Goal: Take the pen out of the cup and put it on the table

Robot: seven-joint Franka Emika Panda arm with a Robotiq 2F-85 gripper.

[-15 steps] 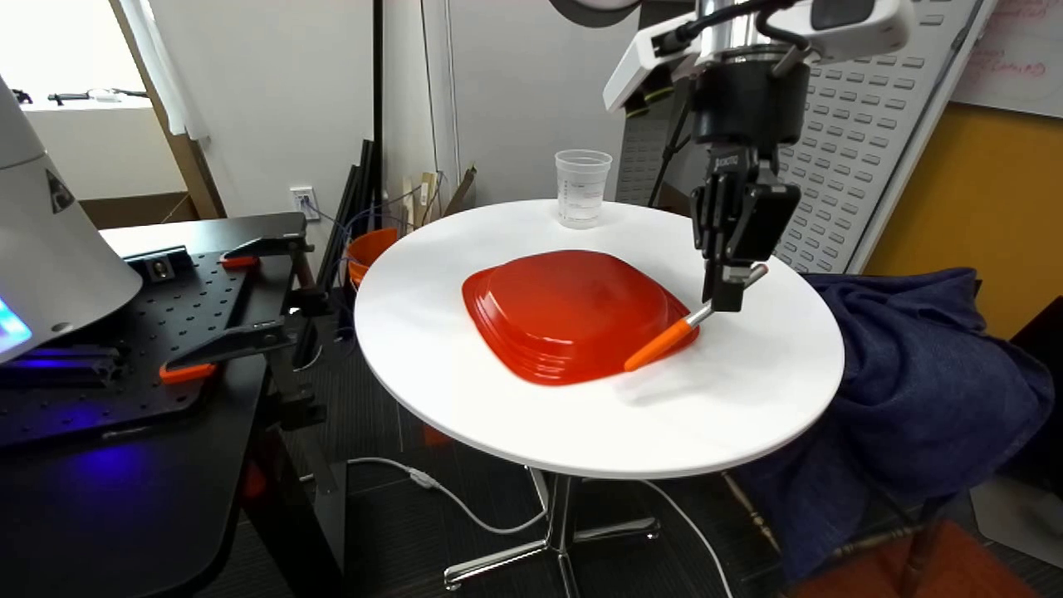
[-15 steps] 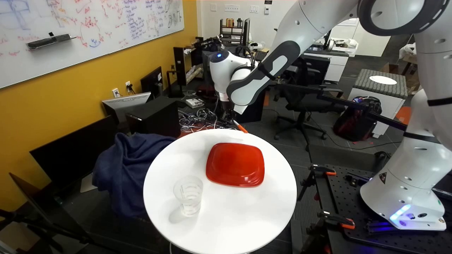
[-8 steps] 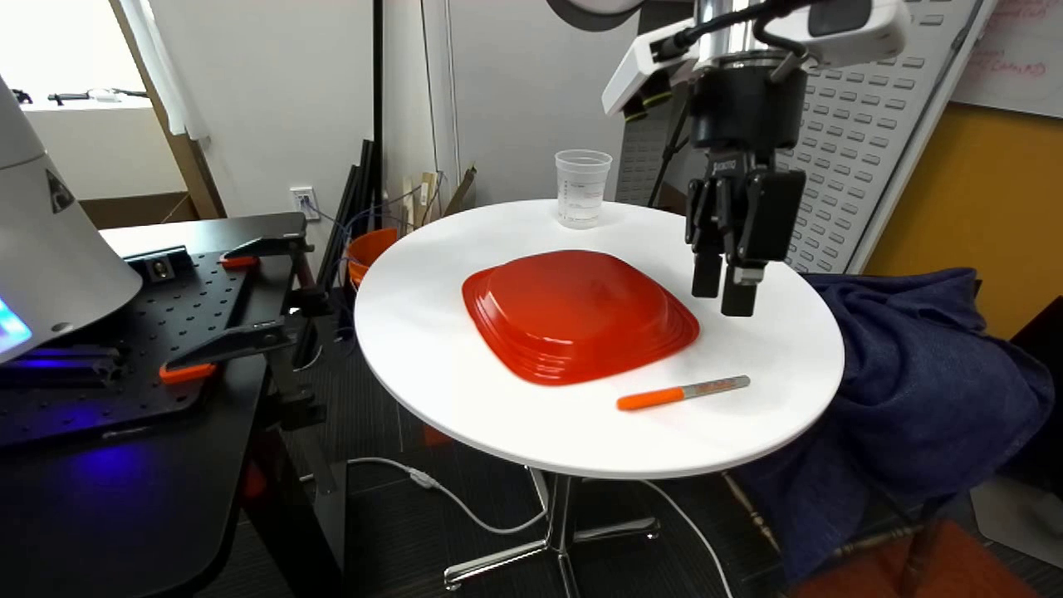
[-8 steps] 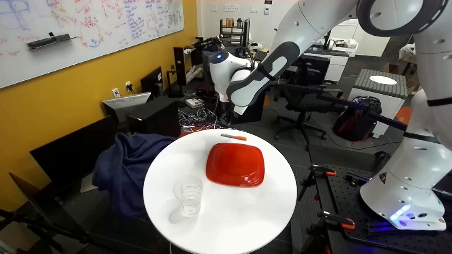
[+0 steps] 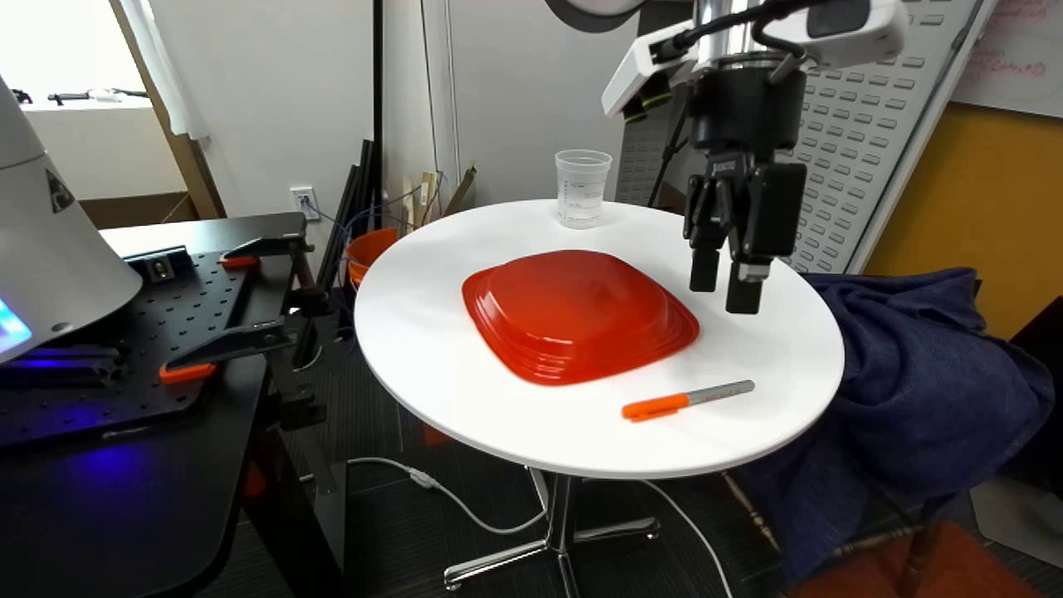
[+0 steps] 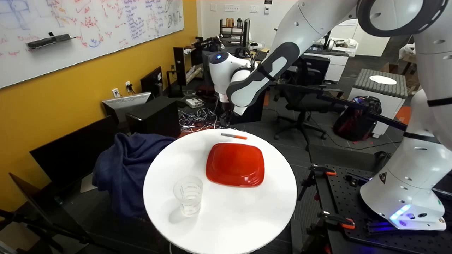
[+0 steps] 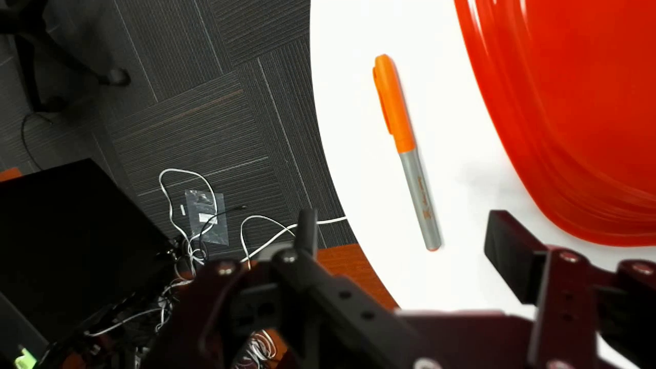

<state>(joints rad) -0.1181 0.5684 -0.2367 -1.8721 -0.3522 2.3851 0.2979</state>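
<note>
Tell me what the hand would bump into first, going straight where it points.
Probably the table, possibly the pen lying on it: the hand points down, but depth is unclear.

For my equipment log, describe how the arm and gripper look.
The arm is white and rounded, with dark grey bands, a blue light strip and a dark triangle-marked sticker on its base, and a black cable above the black, two-fingered gripper.

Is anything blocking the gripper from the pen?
Nothing visible: the open gripper hangs above the table, and the wrist view shows the pen uncovered. The plate lies beside it, not between.
</note>
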